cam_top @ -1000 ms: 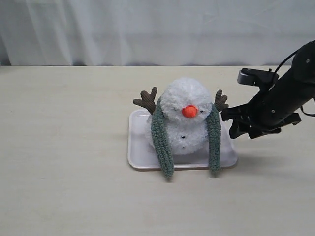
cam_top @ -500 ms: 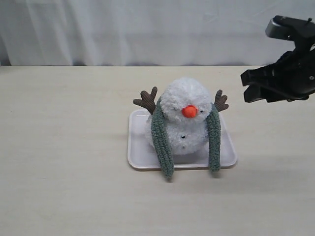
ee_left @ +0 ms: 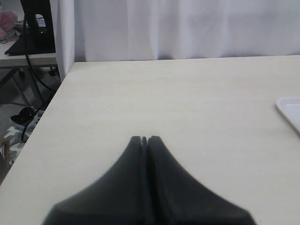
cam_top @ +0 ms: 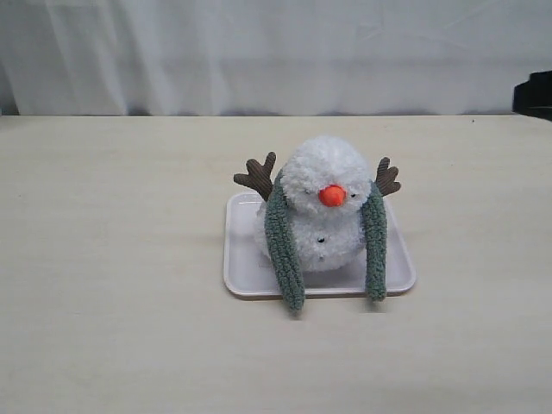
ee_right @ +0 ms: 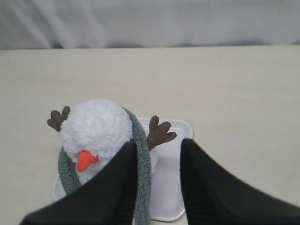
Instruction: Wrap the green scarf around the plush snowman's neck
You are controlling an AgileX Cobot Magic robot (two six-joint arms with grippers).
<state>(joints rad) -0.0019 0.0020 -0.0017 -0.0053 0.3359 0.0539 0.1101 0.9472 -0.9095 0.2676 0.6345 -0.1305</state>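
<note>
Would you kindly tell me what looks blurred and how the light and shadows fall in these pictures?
Exterior view: soft, even light, faint shadows below the tray and scarf ends. Left wrist view: the left gripper is blurred, the table sharp. Right wrist view: the right gripper is slightly soft, the snowman crisp.

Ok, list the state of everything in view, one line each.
tray: flat on the table.
plush snowman: sitting on the tray.
green scarf: looped behind the snowman, both ends hanging loose in front, uncrossed.
left pincer: shut, empty.
right pincer: open, empty.
</note>
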